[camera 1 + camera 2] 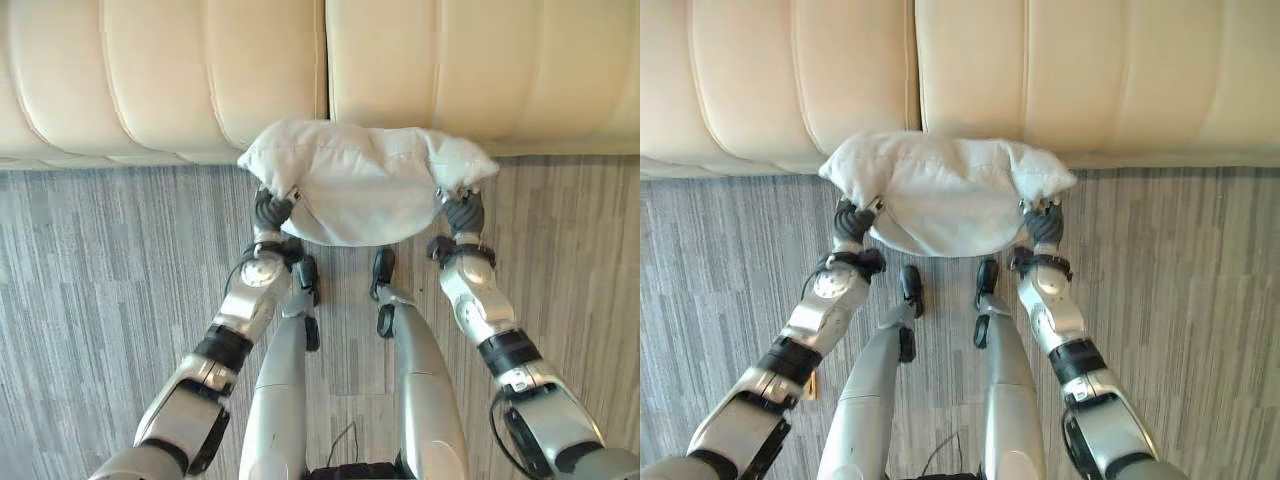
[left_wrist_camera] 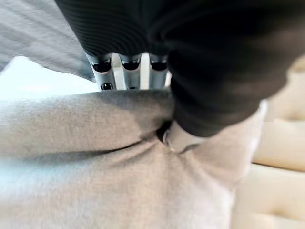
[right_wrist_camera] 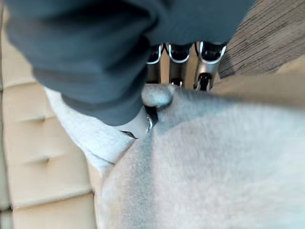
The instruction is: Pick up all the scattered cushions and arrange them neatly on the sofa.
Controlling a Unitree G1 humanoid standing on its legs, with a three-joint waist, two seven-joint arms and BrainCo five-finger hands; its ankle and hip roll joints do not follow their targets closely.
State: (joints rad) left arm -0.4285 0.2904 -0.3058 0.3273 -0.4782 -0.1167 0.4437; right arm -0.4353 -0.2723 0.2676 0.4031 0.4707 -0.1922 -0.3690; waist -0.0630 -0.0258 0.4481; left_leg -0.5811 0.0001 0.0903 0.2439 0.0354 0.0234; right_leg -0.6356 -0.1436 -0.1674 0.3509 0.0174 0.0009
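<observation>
We are seeing off-white cushion [image 1: 360,190] pinched between our dark-covered left hand [image 1: 272,212] and right hand [image 1: 463,213]. Beyond hands, cream sofa [image 1: 200,70] showing ribbed panels. Below hands, grey floor [image 1: 100,290] showing streaked plank pattern.

Sofa [image 1: 200,80]: cut off by top, left and right edges in both eye views, so backrest and ends can't be seen; front edge partly covered by cushion [image 1: 360,185].

Left hand [image 1: 272,210]: fingers go under cushion's corner in eye view, tips hidden. In left wrist view, fingers [image 2: 125,71] disappear behind the fabric fold, thumb tip pressed into cloth, mostly covered.

Right hand [image 1: 463,212]: same, fingers tucked under other corner. In right wrist view, fingers [image 3: 180,62] run behind cushion edge, tips not visible.

Cushion underside hidden. In the wrist views cushion is blurred and cut off by the edges.

Floor [image 1: 100,300] under cushion hidden.
</observation>
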